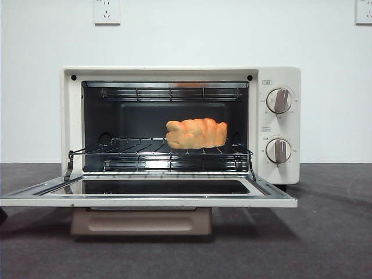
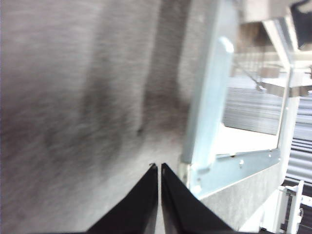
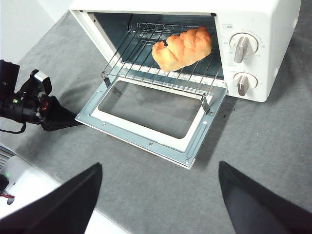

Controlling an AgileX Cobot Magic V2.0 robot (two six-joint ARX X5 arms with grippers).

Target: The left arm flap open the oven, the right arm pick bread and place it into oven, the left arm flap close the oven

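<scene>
Left gripper (image 2: pixel 159 168) has its two tapering black jaws pressed together, low over the grey table (image 2: pixel 73 97) just beside a corner of the open door (image 3: pixel 151 117), placed, I judge, to get under that edge and flip it up. Right gripper (image 3: pixel 158 195) is empty, its long jaws spread wide, well back from the oven (image 1: pixel 279 75) so the door's swing is free. The bread (image 1: pixel 196 133) lies on the wire rack (image 1: pixel 157 152) inside, toward the knob side, so only closing looks left to do. It is a lumpy, golden-orange braided loaf, much narrower than the opening. The oven is a smooth cream box with two beige knobs (image 1: pixel 279 100); the door is a pale metal frame around dark glass, lying flat, its beige handle (image 1: pixel 141 221) hanging below the front edge
</scene>
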